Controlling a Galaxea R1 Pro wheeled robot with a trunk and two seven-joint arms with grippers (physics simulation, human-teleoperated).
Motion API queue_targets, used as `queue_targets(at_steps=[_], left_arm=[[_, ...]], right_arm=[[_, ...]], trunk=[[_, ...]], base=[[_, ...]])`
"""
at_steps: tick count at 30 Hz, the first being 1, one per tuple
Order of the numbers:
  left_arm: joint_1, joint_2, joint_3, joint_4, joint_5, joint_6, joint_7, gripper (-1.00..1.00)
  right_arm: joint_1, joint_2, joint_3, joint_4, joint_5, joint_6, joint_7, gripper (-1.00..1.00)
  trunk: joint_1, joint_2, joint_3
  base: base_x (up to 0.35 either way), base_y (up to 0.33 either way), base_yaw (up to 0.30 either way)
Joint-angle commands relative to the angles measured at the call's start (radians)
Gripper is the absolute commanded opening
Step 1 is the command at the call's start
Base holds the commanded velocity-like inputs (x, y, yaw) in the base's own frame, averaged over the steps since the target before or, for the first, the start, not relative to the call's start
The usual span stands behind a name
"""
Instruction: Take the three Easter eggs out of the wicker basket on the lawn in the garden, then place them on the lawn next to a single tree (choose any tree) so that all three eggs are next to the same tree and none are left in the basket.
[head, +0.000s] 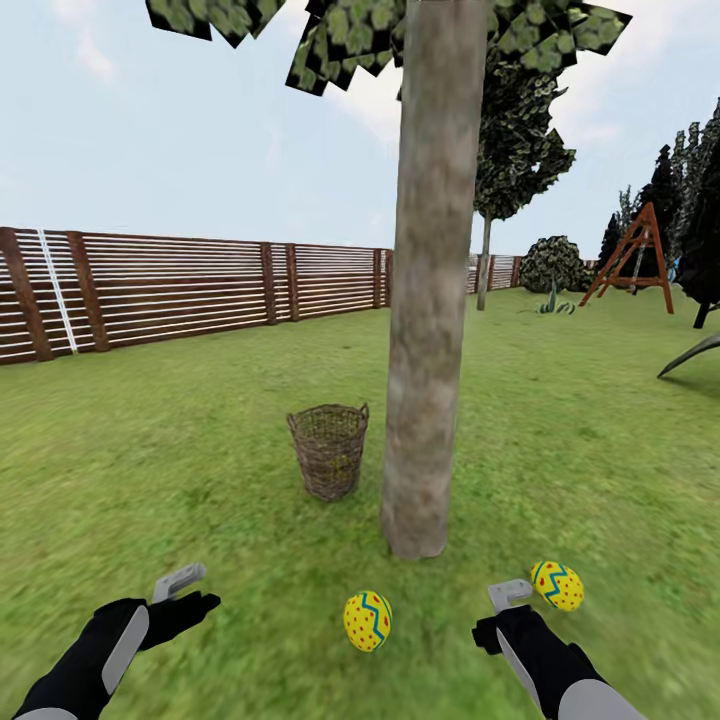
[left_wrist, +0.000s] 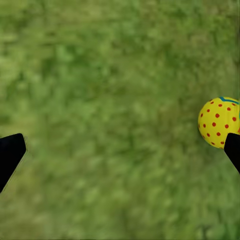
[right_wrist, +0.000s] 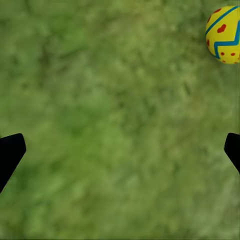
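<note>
Two eggs lie on the lawn (head: 180, 440) by the tree (head: 430, 300). One egg w/ a blue zigzag (head: 367, 620) sits on the grass between the two end effectors, a bit nearer the right one. Another zigzag egg (head: 557, 585) lies just beside the right end effector (head: 507, 597), out past its tip; in the right wrist view this egg (right_wrist: 224, 34) is off to one side, not between the fingers. The right end effector is spread wide & holds nothing. The left end effector (head: 182, 582) is spread wide too & empty; its wrist view shows a red-dotted egg (left_wrist: 219, 122) just by one finger (left_wrist: 232, 150), not gripped. The wicker basket (head: 328, 450) stands well ahead of both, close to the trunk; can't tell if an egg is inside. The eggs look small, light, hard & smooth, so they'd prob. slip or roll. Best hold is likely round the fat middle, soft squeeze, fingers on both sides.
</note>
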Motion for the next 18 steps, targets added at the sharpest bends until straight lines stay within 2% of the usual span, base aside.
queue_targets(at_steps=[1, 18], left_arm=[[0.0, 0.0, 0.003, -0.001, -0.001, 0.006, -0.004, 1.0], [0.0, 0.0, 0.002, -0.001, -0.001, 0.006, -0.003, 1.0]], right_arm=[[0.0, 0.0, 0.003, -0.002, 0.006, 0.007, 0.0, 1.0], [0.0, 0.0, 0.003, -0.002, 0.007, 0.007, -0.002, 1.0]], trunk=[[-0.004, 0.007, 0.002], [-0.069, 0.126, 0.035]], base=[[0.0, 0.145, 0.0], [0.0, 0.138, -0.012]])
